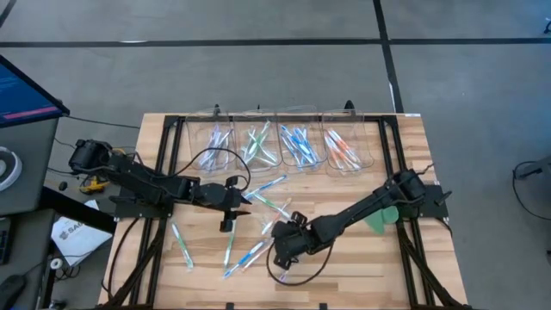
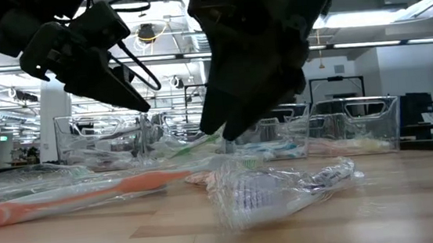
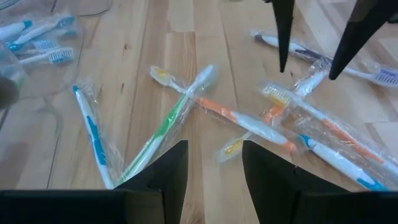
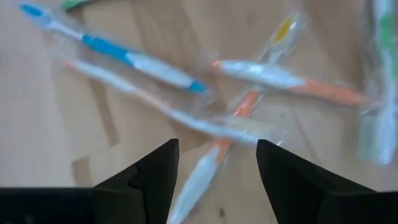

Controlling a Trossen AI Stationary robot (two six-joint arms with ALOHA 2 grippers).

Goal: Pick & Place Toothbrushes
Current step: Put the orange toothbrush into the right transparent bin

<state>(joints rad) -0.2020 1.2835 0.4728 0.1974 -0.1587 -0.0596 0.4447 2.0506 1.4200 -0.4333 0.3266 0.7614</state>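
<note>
Several plastic-wrapped toothbrushes [image 1: 263,202] lie loose on the wooden table's middle. My left gripper [image 1: 244,198] hangs open above their far-left part. A green one [image 3: 158,134], a blue one [image 3: 93,134] and an orange one [image 3: 242,121] lie ahead of its fingers [image 3: 214,146]. My right gripper [image 1: 280,234] is open and slants down over the near part of the heap. An orange-accented toothbrush [image 4: 214,158] lies on the table below the gap of its fingers [image 4: 217,146], untouched. A blue one [image 4: 134,59] lies farther off. In the low view the tips of the right gripper [image 2: 225,132] hover just above the wrappers.
Four clear bins [image 1: 258,142] stand in a row at the table's far edge, holding sorted toothbrushes. A crumpled green cloth [image 1: 379,220] lies beside the right arm. More wrapped toothbrushes [image 1: 182,241] lie near the front left. Black frame rails [image 1: 159,146] run along both table sides.
</note>
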